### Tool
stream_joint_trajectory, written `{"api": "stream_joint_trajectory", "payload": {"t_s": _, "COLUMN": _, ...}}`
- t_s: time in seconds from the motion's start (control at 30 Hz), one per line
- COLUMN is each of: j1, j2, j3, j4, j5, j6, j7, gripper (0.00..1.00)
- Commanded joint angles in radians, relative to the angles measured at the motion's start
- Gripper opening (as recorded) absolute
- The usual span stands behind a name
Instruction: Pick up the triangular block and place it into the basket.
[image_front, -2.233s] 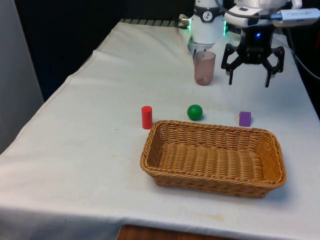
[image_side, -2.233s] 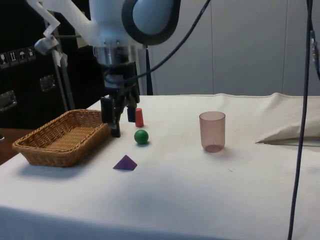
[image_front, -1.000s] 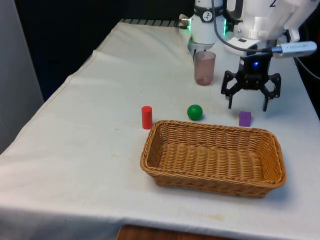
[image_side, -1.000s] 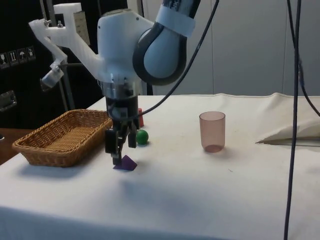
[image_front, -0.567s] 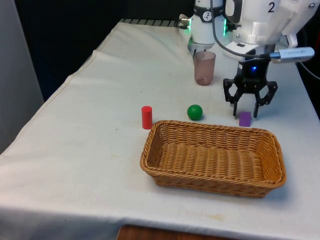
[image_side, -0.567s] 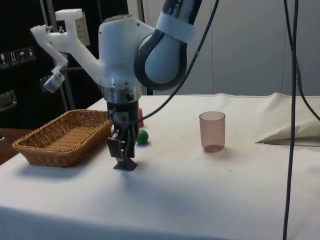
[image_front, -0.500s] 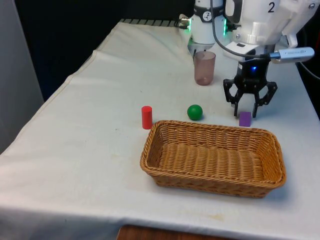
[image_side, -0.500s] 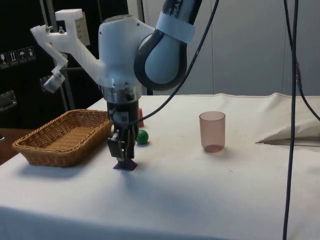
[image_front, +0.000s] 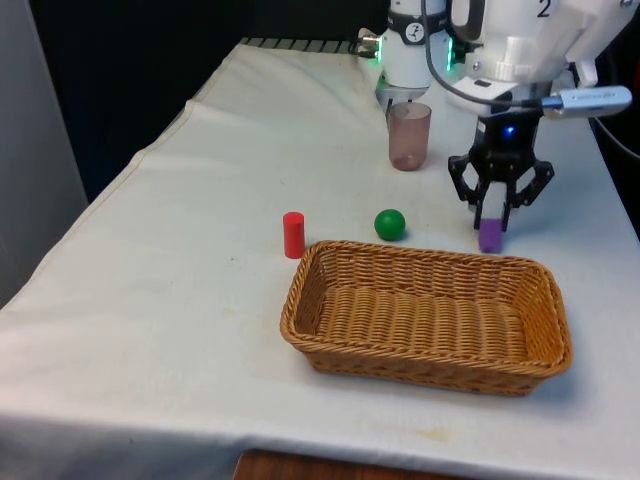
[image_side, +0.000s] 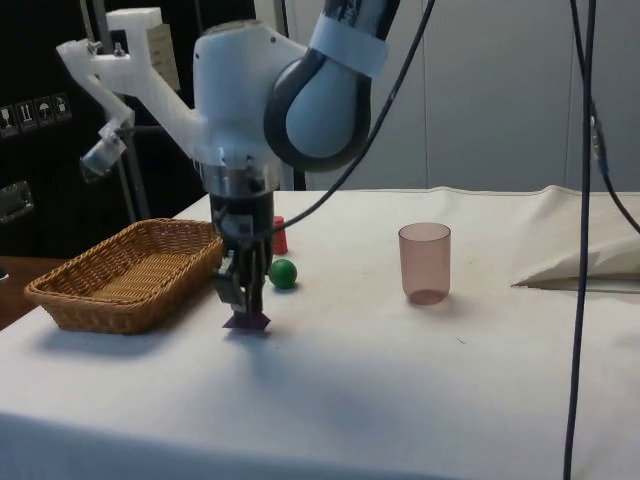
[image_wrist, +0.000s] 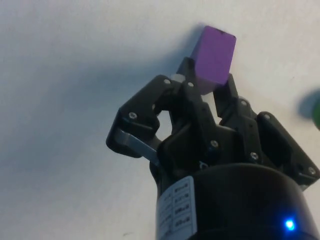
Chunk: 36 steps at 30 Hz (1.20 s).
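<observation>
Front view: the gripper (image_front: 492, 222) hangs just behind the wicker basket's (image_front: 428, 317) far rim, toward the front view's right, its fingers closed on the purple triangular block (image_front: 490, 236). Here the block shows a squarish face; whether it touches the cloth cannot be told. The basket holds nothing. A translucent pink cup (image_front: 409, 136), upright and empty, stands farther back; a green ball (image_front: 390, 224) and a red cylinder (image_front: 293, 234) sit near the basket's far rim.

Side view: the block (image_side: 246, 320) shows as a low triangle, apex up between the fingers, base level just above the white cloth (image_side: 420, 380).

Wrist view: the block (image_wrist: 214, 56) is pinched between both fingertips (image_wrist: 186, 70), its long axis running out past them.
</observation>
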<state>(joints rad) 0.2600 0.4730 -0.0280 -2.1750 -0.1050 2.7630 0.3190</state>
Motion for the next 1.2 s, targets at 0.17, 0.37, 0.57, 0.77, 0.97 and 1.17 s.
{"api": "stream_joint_trajectory", "payload": {"t_s": 0.17, "j1": 0.002, "j2": -0.063, "j3": -0.001, "j4": -0.002, "j5": -0.001, "j6": -0.071, "j7": 0.004, "gripper": 0.33}}
{"api": "stream_joint_trajectory", "payload": {"t_s": 0.37, "j1": 0.002, "j2": -0.102, "j3": -0.002, "j4": 0.002, "j5": -0.003, "j6": -0.113, "j7": 0.003, "gripper": 0.33}}
{"api": "stream_joint_trajectory", "payload": {"t_s": 0.57, "j1": 0.003, "j2": -0.141, "j3": -0.004, "j4": 0.011, "j5": -0.006, "j6": -0.158, "j7": 0.003, "gripper": 0.33}}
{"api": "stream_joint_trajectory", "payload": {"t_s": 0.77, "j1": 0.004, "j2": -0.171, "j3": -0.006, "j4": 0.027, "j5": -0.012, "j6": -0.205, "j7": 0.006, "gripper": 0.33}}
{"api": "stream_joint_trajectory", "payload": {"t_s": 0.97, "j1": 0.002, "j2": -0.173, "j3": -0.011, "j4": 0.071, "j5": -0.016, "j6": -0.249, "j7": 0.005, "gripper": 0.33}}
{"api": "stream_joint_trajectory", "payload": {"t_s": 1.17, "j1": 0.000, "j2": -0.157, "j3": -0.018, "j4": 0.139, "j5": -0.019, "j6": -0.298, "j7": 0.000, "gripper": 0.33}}
